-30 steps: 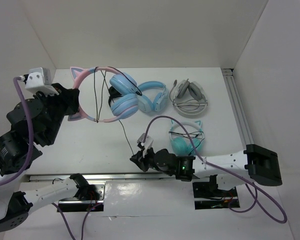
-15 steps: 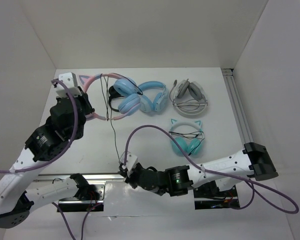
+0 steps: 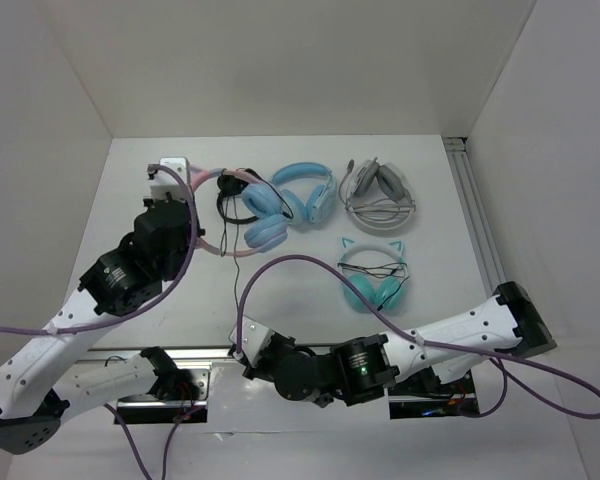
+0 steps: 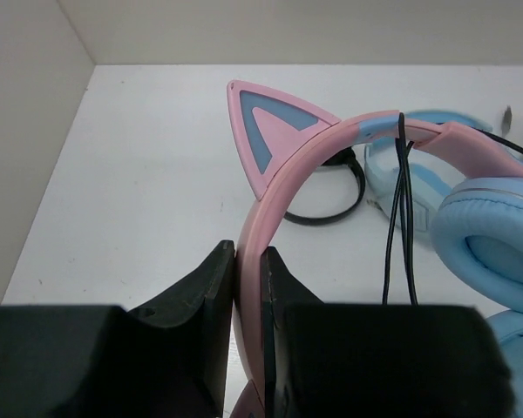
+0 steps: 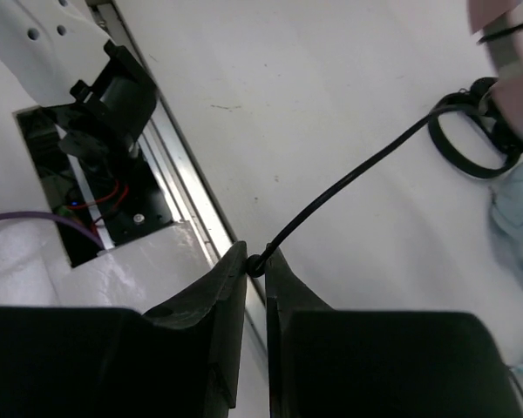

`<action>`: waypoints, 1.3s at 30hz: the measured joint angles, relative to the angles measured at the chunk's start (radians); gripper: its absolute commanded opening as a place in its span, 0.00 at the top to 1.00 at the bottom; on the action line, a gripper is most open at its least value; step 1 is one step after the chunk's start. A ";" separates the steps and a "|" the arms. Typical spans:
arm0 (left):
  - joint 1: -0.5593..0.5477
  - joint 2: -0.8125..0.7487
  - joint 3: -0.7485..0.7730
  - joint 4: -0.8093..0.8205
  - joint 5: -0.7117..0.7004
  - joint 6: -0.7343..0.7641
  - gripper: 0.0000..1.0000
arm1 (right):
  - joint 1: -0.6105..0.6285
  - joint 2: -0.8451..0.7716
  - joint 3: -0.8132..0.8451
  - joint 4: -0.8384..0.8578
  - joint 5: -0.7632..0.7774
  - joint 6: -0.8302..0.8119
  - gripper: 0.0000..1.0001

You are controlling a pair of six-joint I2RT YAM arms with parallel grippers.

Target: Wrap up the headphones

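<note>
Wrapping underway: left gripper (image 4: pixel 249 283) clamped on pink headband (image 4: pixel 283 183) of headphones (image 3: pixel 263 232), far left. Right gripper (image 5: pixel 255 264) pinches cable (image 5: pixel 349 185) taut, near edge. Next, probably: carry cable round band.

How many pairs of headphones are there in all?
5. A pink cat-ear pair at the back left, a plain light blue pair beside it, a grey pair further right, and a teal cat-ear pair in front of the grey one. A black pair is partly hidden behind the pink one.
</note>
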 measured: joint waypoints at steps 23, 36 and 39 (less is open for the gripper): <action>-0.001 -0.016 -0.121 -0.060 0.222 0.120 1.00 | 0.002 0.020 0.252 -0.324 0.072 -0.210 1.00; 0.009 0.056 -0.014 -0.218 0.029 -0.183 1.00 | 0.028 0.095 0.302 -0.309 -0.127 -0.275 1.00; 0.010 0.056 -0.016 -0.227 0.031 -0.195 1.00 | 0.028 0.095 0.304 -0.305 -0.128 -0.293 1.00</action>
